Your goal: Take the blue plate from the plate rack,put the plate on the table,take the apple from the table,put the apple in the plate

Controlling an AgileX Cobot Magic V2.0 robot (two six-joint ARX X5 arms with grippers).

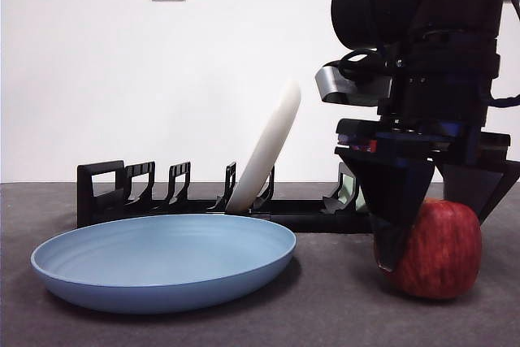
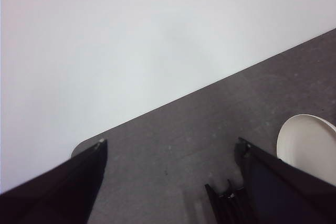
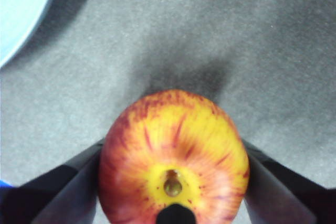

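Below, I see my right gripper (image 1: pixel 431 241) lowered over the apple (image 1: pixel 443 249), one jaw against each flank, gripping it where it sits on the table (image 1: pixel 325 306). Well apart lies the blue plate (image 1: pixel 162 270), its rim just before the plate rack (image 1: pixel 203 201). My left gripper (image 2: pixel 168 182) hangs spread, grasping nothing.

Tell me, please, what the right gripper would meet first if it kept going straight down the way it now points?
The apple: the right gripper points straight down with its jaws on either side of it. Its palm would likely press on the apple's top, unless the jaw tips reach the table first; depth is unclear.
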